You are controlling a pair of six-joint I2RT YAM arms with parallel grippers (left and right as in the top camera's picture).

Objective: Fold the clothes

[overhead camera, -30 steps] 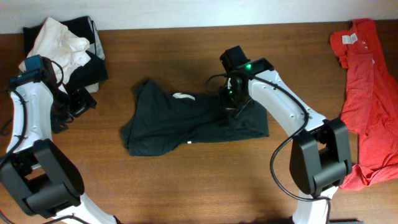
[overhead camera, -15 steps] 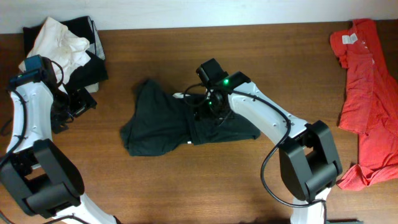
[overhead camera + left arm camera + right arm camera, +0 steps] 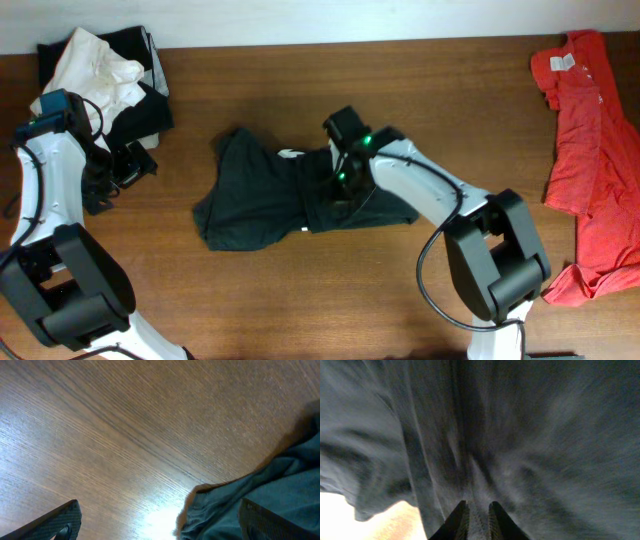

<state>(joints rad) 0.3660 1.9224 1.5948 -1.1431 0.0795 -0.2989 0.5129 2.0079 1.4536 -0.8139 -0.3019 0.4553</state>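
Count from where I stand: 1 black T-shirt [image 3: 255, 200], 1 red-orange T-shirt [image 3: 590, 130], 1 heap [image 3: 100, 75] of white and black cloth, probably two or three garments, can't separate them. 2 arms: left arm [image 3: 45, 185], right arm [image 3: 430, 188]. 1 table [image 3: 300, 310].

Even light, glare patch on table [image 3: 159, 521], right wrist view blurred

Place: robotics lab bench.
Rig: 2 robot arms, left arm [image 3: 42, 190] and right arm [image 3: 432, 183], at a wooden table [image 3: 300, 300].
Backdrop: plain pale wall [image 3: 300, 20].
Props: black T-shirt [image 3: 255, 200] lying loose.
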